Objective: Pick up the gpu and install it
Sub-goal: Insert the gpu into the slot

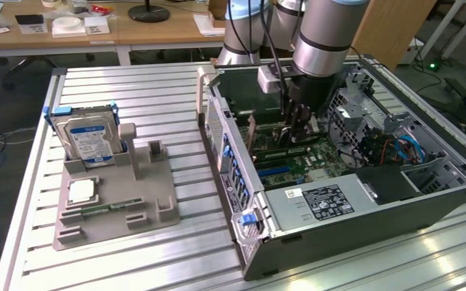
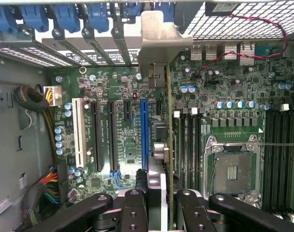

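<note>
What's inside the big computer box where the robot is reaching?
Inside the computer case there's a green motherboard with slots, an empty processor socket and wires. The tool holds the gpu upright over it. The card hides the board directly under it.

Motherboard (image 2: 123,96) green, with one blue slot (image 2: 144,130), one white slot (image 2: 80,130), others black. Gpu (image 2: 169,145) green-edged; bracket (image 2: 159,38) silvery. Hard drive (image 1: 89,138) label blue-and-white. Holder (image 1: 116,203) grey. Gripper (image 2: 162,205) fingers (image 2: 133,210) black.

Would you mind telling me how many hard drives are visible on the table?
1: the hard drive stands upright in the grey holder at the exterior view's left, apart from the computer case. Others may sit hidden inside the case.
</note>
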Robot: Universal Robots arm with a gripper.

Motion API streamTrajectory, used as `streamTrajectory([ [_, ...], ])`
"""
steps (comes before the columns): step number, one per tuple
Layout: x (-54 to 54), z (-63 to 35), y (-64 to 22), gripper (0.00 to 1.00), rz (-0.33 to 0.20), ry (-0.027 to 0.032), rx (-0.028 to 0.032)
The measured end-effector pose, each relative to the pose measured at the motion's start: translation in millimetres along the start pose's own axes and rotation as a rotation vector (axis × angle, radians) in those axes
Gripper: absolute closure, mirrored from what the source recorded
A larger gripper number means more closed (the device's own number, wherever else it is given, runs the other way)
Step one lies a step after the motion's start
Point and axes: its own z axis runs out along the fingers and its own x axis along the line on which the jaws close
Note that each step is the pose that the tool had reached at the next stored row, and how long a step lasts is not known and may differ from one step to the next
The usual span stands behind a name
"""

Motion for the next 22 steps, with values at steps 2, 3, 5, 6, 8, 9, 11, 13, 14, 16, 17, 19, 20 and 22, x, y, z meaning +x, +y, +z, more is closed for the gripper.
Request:
streamTrajectory([
  [2, 0.1, 1.6, 0.1, 0.72, 0.0, 0.0, -0.0002],
  [3, 0.2, 2.5, 0.2, 0.72, 0.0, 0.0, -0.0003],
  [5, 0.5, 3.4, 0.8, 0.72, 0.0, 0.0001, -0.0004],
  [6, 0.5, 4.0, 1.5, 0.72, 0.0, 0.0001, -0.0005],
  [8, 0.6, 4.9, 2.7, 0.72, 0.0, 0.0002, -0.0007],
  [9, 0.8, 5.3, 2.9, 0.72, 0.0, 0.0004, -0.0007],
  [11, 1.5, 5.9, 3.0, 0.72, 0.0, 0.0001, -0.0008],
  [13, 2.9, 6.2, 3.0, 0.72, 0.0, 0.0, -0.0007],
  [14, 3.8, 6.3, 2.9, 0.72, 0.0, 0.0002, -0.0007],
  [16, 4.9, 6.8, 3.0, 0.72, 0.0, 0.0001, -0.0007],
  [17, 5.1, 7.3, 3.1, 0.72, 0.0, 0.0, -0.0006],
  [19, 5.3, 8.6, 4.1, 0.72, 0.0, 0.0002, -0.0006],
  [20, 5.4, 9.4, 4.7, 0.72, 0.0, 0.0001, -0.0007],
  [22, 6.0, 12.2, 4.9, 0.72, 0.0, 0.0, -0.0007],
])
